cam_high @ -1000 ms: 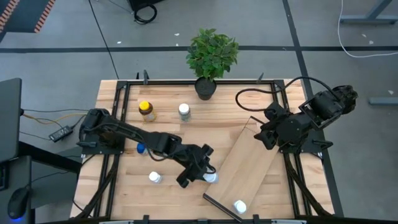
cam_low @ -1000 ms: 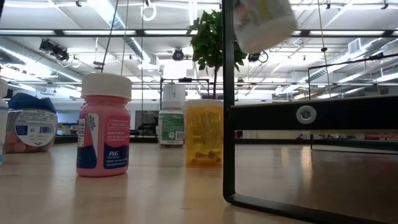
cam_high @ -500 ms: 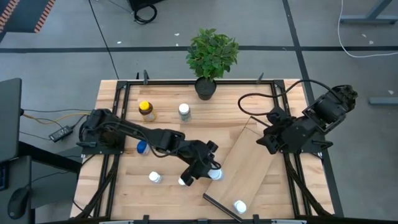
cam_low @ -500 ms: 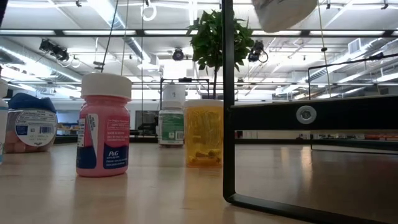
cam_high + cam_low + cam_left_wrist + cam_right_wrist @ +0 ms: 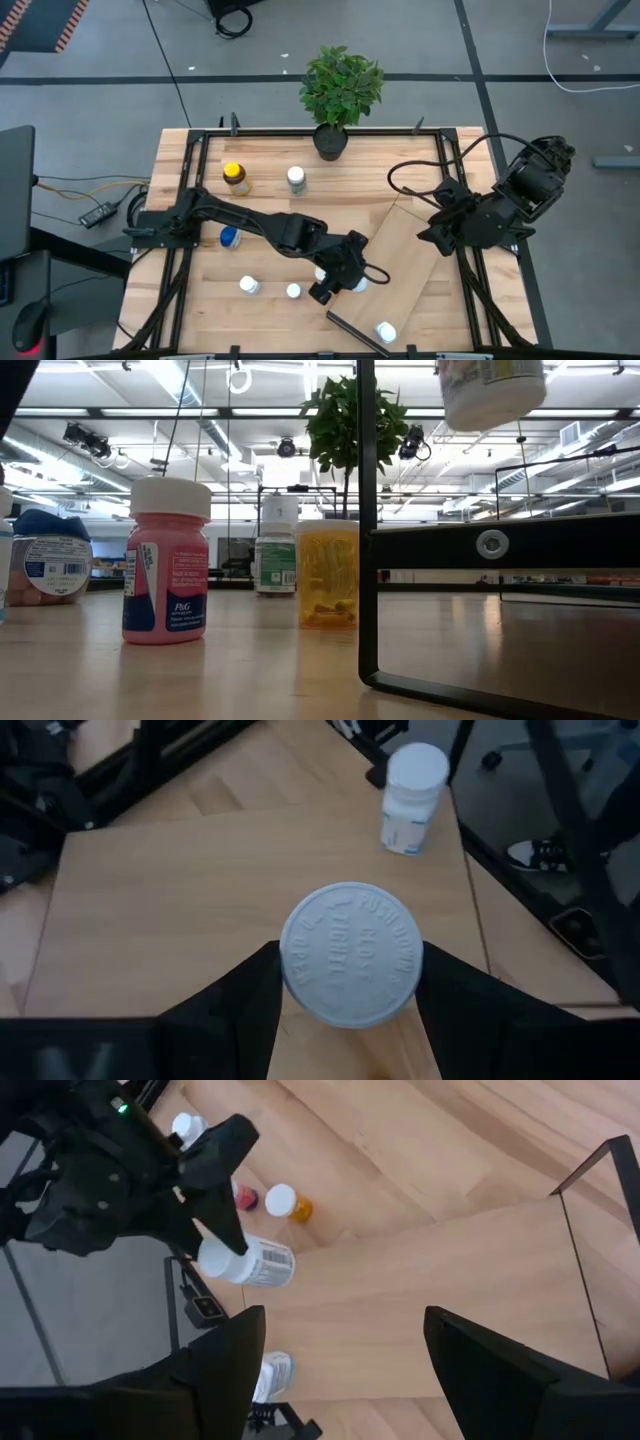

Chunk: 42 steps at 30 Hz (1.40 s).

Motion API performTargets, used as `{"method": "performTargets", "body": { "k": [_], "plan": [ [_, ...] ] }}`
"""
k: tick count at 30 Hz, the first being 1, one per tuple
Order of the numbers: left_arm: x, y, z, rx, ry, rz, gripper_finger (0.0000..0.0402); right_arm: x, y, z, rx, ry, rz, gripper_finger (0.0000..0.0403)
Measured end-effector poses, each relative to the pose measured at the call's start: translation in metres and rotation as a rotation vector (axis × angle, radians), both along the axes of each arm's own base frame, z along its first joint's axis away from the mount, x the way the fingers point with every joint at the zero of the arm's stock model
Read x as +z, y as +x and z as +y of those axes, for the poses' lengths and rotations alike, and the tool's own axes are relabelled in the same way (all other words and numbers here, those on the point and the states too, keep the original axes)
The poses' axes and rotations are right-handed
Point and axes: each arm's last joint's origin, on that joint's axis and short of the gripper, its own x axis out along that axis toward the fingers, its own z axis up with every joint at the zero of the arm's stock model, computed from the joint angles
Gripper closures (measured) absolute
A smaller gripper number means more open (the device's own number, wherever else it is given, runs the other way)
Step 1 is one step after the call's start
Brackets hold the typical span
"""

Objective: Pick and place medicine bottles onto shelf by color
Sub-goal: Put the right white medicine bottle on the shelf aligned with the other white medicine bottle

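The pink bottle point(image 5: 168, 565) carries a "P&G" mark low on its label. Embossed lettering on the white cap point(image 5: 352, 953) reads "PUSH DOWN", the rest unclear.

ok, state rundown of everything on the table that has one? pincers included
left pincer: shut on white-capped bottle, above the shelf
white-capped bottle: held off the surface, cap on
right pincer: open, empty, at the shelf's far right edge
shelf: standing on its frame, angled across the tabletop
white bottle: upright on the shelf
pink bottle: upright, capped
amber bottle: upright, yellow cap on
blue-capped bottle: on the tabletop, capped
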Motion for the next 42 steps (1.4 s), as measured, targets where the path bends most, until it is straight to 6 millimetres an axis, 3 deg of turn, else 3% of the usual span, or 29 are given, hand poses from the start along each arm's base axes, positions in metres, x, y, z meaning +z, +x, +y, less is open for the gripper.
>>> {"method": "performTargets", "body": {
  "k": [7, 13, 19, 42],
  "plan": [
    [-0.027, 0.013, -0.003, 0.061, -0.026, 0.084, 0.0194, 0.000, -0.003, 0.004, 0.026, -0.003, -0.002, 0.0122],
    [-0.038, 0.013, -0.013, -0.038, 0.048, 0.082, 0.0190, 0.000, -0.003, 0.004, 0.041, -0.014, -0.002, 0.0122],
    [-0.052, 0.019, -0.014, -0.012, 0.039, 0.110, 0.0195, 0.000, -0.003, 0.003, 0.046, -0.032, -0.011, 0.0122],
    [-0.062, 0.022, -0.024, -0.020, 0.042, 0.106, 0.0189, 0.001, -0.002, 0.003, 0.056, -0.050, -0.023, 0.0122]
  ]
}}
